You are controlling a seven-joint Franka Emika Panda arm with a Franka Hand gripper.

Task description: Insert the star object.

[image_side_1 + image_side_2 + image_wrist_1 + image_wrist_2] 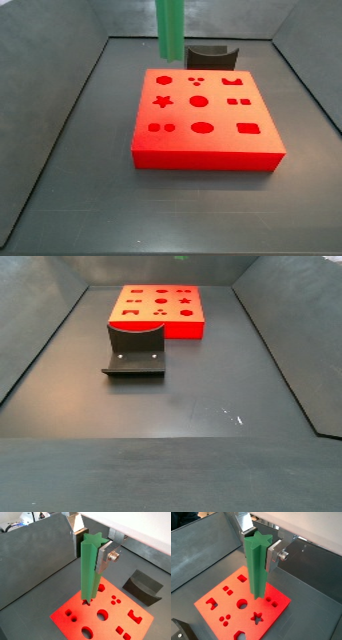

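Note:
The star object [89, 569] is a long, bright green bar with a star-shaped top, and it hangs upright. My gripper [91, 549] is shut on its upper end, with a silver finger [103, 558] pressed on each side. Both wrist views show this grip [260, 546]. The red block [201, 120] lies below, with several shaped holes in its top. Its star hole [163, 101] is on the block's left side. The bar's lower end [258, 593] hangs in the air above the block. In a side view only the bar [170, 28] shows; the gripper is out of frame.
A dark fixture [211, 55] stands on the floor just behind the red block and also shows in a side view [134, 356]. Grey walls [80, 80] enclose the dark floor on all sides.

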